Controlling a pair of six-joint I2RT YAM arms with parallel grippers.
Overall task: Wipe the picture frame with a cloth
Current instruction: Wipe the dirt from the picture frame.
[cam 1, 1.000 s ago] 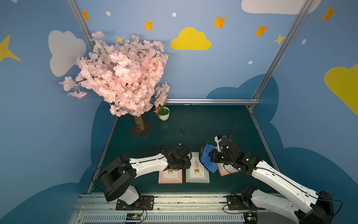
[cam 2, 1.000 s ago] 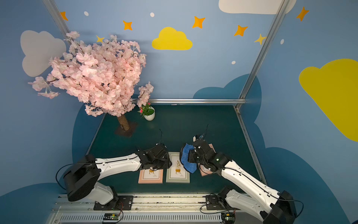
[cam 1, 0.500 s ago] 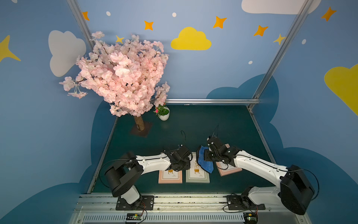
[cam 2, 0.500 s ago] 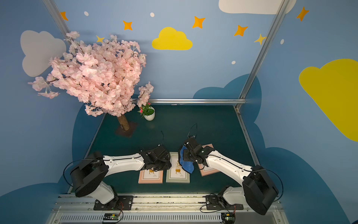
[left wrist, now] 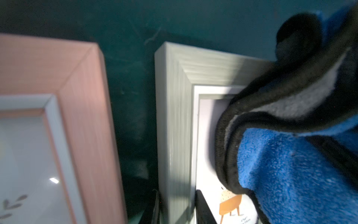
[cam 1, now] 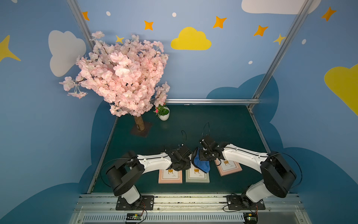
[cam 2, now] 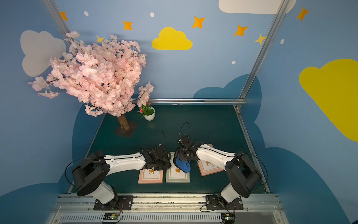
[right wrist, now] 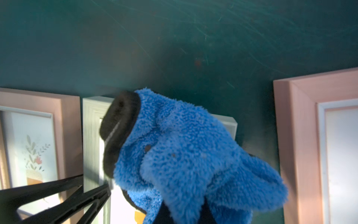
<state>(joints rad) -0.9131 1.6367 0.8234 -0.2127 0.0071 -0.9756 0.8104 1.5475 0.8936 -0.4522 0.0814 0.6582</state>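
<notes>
Between two pink frames on the green table lies the grey picture frame (cam 1: pixel 197 177) (cam 2: pixel 177 178). My left gripper (cam 1: pixel 185 166) (left wrist: pixel 177 194) straddles its left rail (left wrist: pixel 174 116), one black finger (left wrist: pixel 156 209) outside and one on the glass side, both against the rail. My right gripper (cam 1: pixel 201 158) (right wrist: pixel 184 205) is shut on the blue cloth (cam 1: pixel 201 164) (right wrist: pixel 184 145). The cloth hangs bunched over the frame's far right part and its dark reverse (left wrist: pixel 271 97) shows. The cloth hides the right fingertips.
A pink frame (cam 1: pixel 170 177) lies close to the left of the grey one, and another pink frame (cam 1: pixel 229 168) lies angled to its right, partly under the right arm. A pink blossom tree (cam 1: pixel 120 77) and a small white plant pot (cam 1: pixel 163 114) stand at the back left.
My right arm has swung left and carried the cloth over the grey frame's far end. My left jaws have narrowed onto the frame's left rail.
</notes>
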